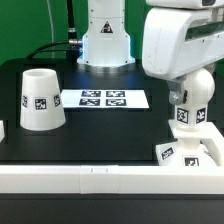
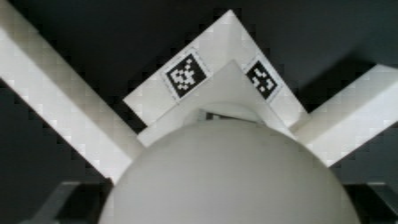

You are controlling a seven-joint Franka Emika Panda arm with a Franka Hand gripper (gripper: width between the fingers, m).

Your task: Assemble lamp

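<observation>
The rounded white bulb (image 1: 186,112) stands upright with its neck down on the stepped square base (image 1: 176,152) at the exterior view's right. My gripper (image 1: 190,92) reaches down over the bulb's top and is shut on it. In the wrist view the bulb (image 2: 222,165) fills the space between the dark fingers (image 2: 64,200), and the tagged base (image 2: 221,72) lies under it, set into the corner of the rails. The tapered shade (image 1: 40,100) stands mouth down at the exterior view's left, apart from the gripper.
The marker board (image 1: 103,98) lies flat in the middle of the black table. A long white rail (image 1: 90,178) runs along the front edge. Two rails (image 2: 54,95) meet in a corner in front of the base. The arm's pedestal (image 1: 105,45) stands at the back.
</observation>
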